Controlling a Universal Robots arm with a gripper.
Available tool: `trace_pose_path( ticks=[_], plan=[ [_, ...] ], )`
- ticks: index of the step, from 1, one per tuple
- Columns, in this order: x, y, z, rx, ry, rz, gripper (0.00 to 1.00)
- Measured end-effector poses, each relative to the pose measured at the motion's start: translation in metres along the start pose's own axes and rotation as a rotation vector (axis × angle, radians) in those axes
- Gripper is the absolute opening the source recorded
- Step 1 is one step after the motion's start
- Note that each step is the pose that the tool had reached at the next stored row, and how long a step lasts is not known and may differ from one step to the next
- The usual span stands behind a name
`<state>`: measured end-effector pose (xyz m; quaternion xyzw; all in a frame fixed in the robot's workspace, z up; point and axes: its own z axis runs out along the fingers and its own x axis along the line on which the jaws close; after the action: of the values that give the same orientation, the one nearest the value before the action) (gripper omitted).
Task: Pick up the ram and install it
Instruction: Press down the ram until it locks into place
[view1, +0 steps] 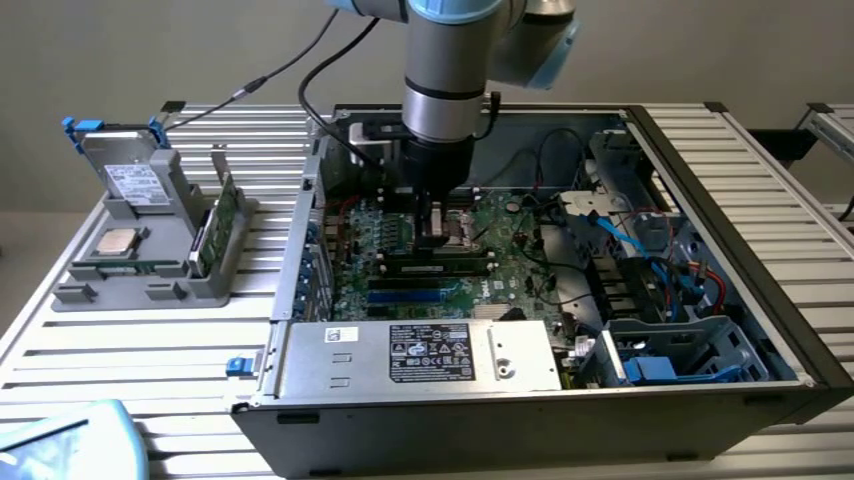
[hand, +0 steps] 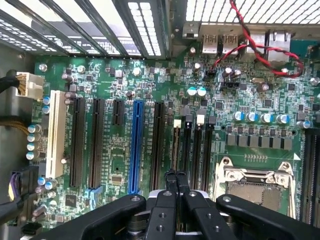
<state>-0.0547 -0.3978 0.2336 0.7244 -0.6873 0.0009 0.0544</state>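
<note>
The black matt metal gripper (hand: 176, 187) hangs over a glossy green fibreglass-looking motherboard (hand: 125, 90) with matt black plastic slots. The dark computer case (view1: 747, 200) is painted sheet metal; its bare silver metal power supply box (view1: 414, 352) has a dull sheen. The ribbed aluminium counter (view1: 174, 350) looks brushed.

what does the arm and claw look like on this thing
The arm is a silver-grey cylinder with light blue joint caps and a dark band low on the wrist. Black cables run down beside it. The claw is black, with two slim fingers on hinged, bolted links.
</note>
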Motion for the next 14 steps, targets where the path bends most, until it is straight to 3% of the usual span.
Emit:
trace_pose_path(
  ticks=[4, 10, 14],
  plan=[
    [0.001, -0.0006, -0.0073, -0.0019, 0.0002, 0.000, 0.10],
    [0.002, -0.0186, -0.0094, -0.0041, 0.0005, 0.000, 0.10],
    [0.002, -0.0255, -0.0099, -0.0044, 0.0004, 0.000, 0.10]
  ],
)
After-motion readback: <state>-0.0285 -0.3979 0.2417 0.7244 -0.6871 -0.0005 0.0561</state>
